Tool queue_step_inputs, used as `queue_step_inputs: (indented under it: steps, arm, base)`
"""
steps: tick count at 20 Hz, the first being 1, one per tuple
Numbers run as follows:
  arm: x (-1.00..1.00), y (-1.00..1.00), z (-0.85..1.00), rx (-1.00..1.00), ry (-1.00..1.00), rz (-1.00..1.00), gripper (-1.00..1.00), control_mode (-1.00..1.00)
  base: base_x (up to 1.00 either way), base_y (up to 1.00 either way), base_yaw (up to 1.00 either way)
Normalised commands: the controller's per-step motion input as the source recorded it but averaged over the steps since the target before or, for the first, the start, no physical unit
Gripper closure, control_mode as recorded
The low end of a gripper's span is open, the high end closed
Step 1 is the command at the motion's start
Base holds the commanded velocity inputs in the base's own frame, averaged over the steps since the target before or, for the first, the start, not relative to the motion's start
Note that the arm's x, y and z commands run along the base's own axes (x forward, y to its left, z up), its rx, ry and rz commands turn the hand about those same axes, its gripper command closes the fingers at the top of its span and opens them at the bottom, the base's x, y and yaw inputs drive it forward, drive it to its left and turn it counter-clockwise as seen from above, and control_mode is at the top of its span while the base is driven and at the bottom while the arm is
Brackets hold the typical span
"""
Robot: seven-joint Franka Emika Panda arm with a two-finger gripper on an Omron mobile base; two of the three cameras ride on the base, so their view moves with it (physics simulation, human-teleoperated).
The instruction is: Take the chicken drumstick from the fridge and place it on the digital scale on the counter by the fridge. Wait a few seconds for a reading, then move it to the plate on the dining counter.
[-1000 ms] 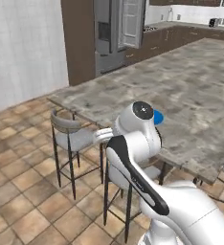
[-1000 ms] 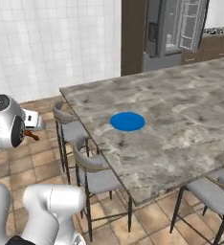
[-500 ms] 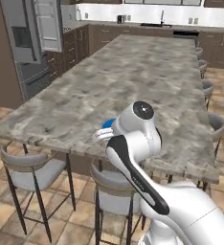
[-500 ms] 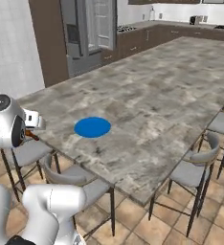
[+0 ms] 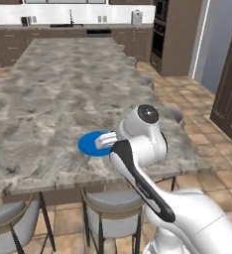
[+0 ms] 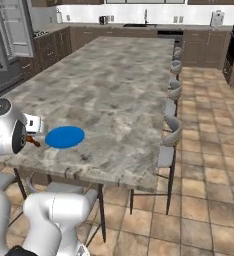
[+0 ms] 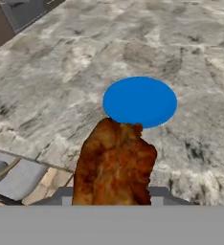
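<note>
Low in the hand view, drumstick (image 7: 115, 165) gripped between closed jaws, held above the counter (image 7: 190, 57) edge. Just beyond, at frame centre, blue plate (image 7: 140, 102) lying flat. No readable writing or labels anywhere.

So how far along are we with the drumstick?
Late stage. The drumstick is out of the fridge and held in the gripper, close in front of the hand camera. Whether the weighing happened can't be judged from here. The base faces the dining counter, with the bare blue plate just ahead. Left: carry the drumstick over the plate, lower and release it.
</note>
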Motion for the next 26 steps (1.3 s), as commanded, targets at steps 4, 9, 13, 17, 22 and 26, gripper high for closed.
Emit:
queue_step_inputs:
  steps: [4, 9, 13, 17, 22, 26]
  arm:
    - [0.0, 0.0, 0.0, 0.0, 0.0, 0.0, 1.0, 1.0]
    - [0.87, 0.51, -0.21, 0.0, 0.13, -0.45, 1.0, -1.0]
    - [1.0, 0.3, -0.22, 0.0, 0.18, -0.22, 1.0, -1.0]
    - [1.0, 0.16, -0.33, 0.0, 0.24, -0.12, 1.0, -1.0]
    - [1.0, 0.0, -0.46, 0.0, 0.16, -0.03, 1.0, -1.0]
    - [0.98, 0.17, -0.85, 0.0, 0.02, 0.0, 1.0, -1.0]
  base:
    - [0.26, 0.56, -0.71]
    - [0.0, 0.0, 0.0]
    - [0.0, 0.0, 0.0]
    - [0.0, 0.0, 0.0]
    - [0.0, 0.0, 0.0]
    - [0.0, 0.0, 0.0]
